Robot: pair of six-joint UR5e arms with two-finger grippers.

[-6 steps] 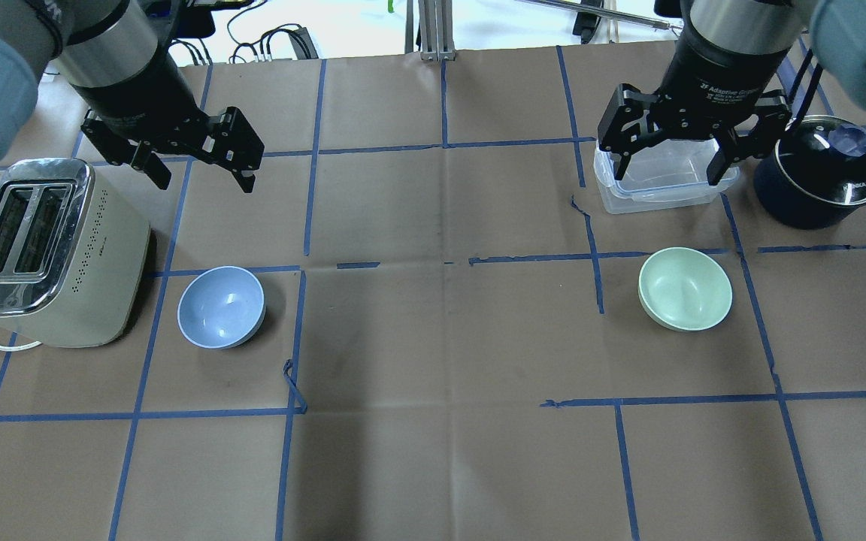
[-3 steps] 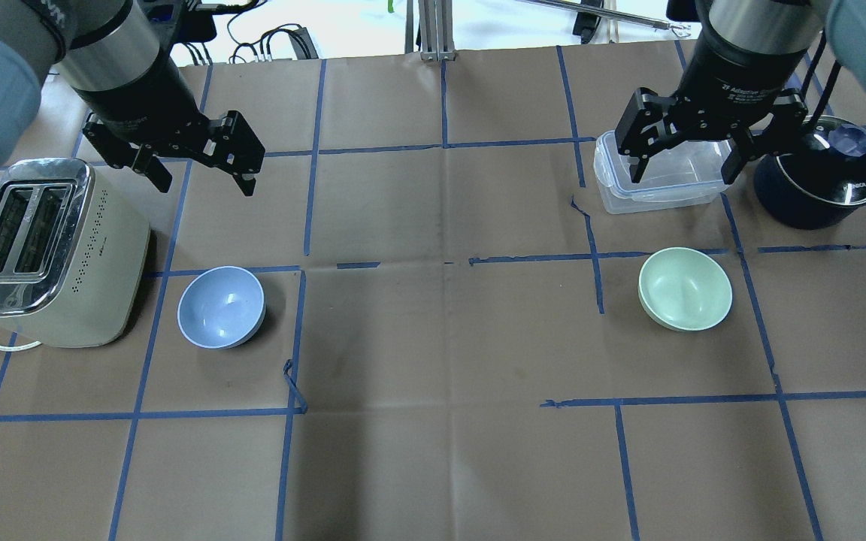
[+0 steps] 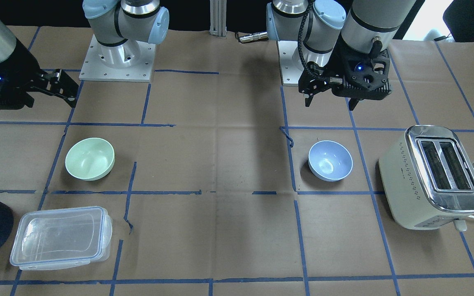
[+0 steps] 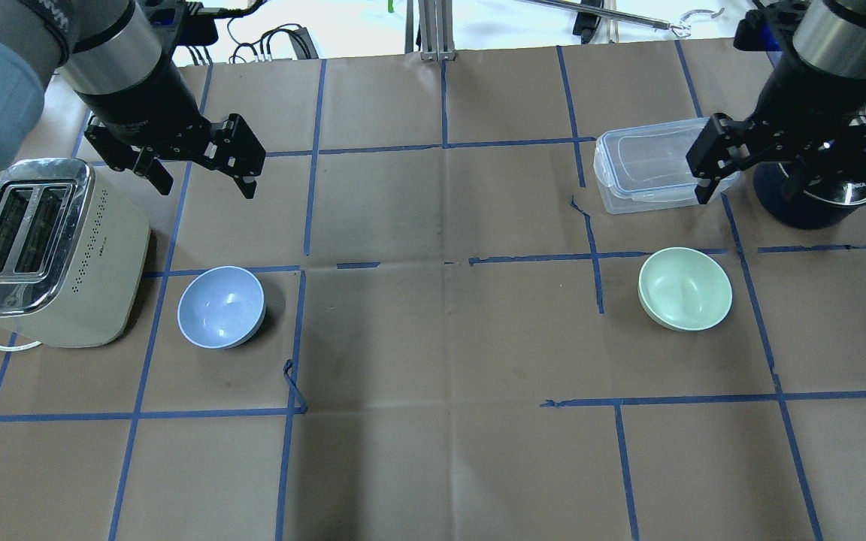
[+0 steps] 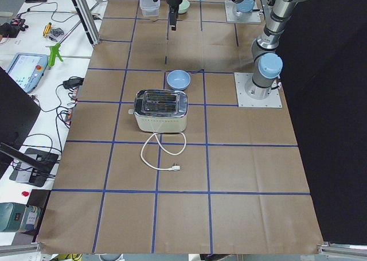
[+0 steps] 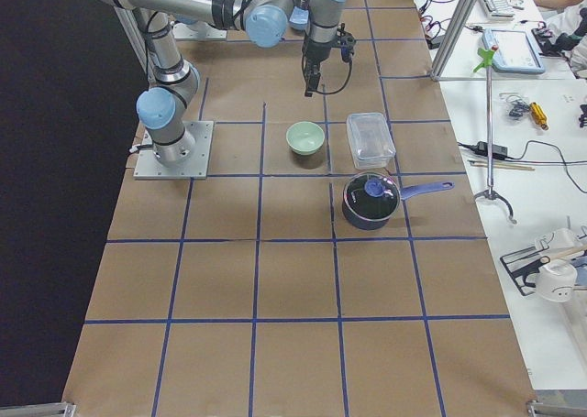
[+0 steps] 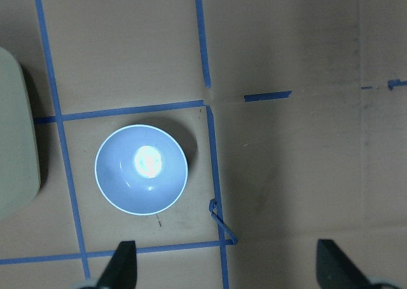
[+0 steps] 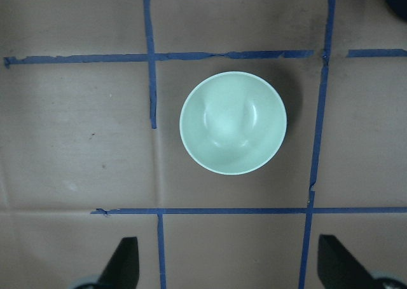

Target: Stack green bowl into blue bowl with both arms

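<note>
The green bowl (image 4: 685, 289) stands upright and empty on the right half of the table; it also shows in the right wrist view (image 8: 233, 122) and the front view (image 3: 90, 158). The blue bowl (image 4: 221, 306) stands upright and empty on the left half, next to the toaster; it also shows in the left wrist view (image 7: 141, 169). My left gripper (image 4: 204, 180) is open and empty, held in the air beyond the blue bowl. My right gripper (image 4: 750, 189) is open and empty, high above the table beyond the green bowl, between the container and the pot.
A cream toaster (image 4: 42, 252) with a loose white cord stands left of the blue bowl. A clear blue-rimmed container (image 4: 651, 165) and a dark lidded pot (image 4: 816, 199) sit beyond the green bowl. Brown paper with blue tape lines covers the table (image 4: 440, 338).
My right gripper has moved to the right, from over the clear container to its right end near the pot. The left gripper has barely moved. Both bowls stay in place.
</note>
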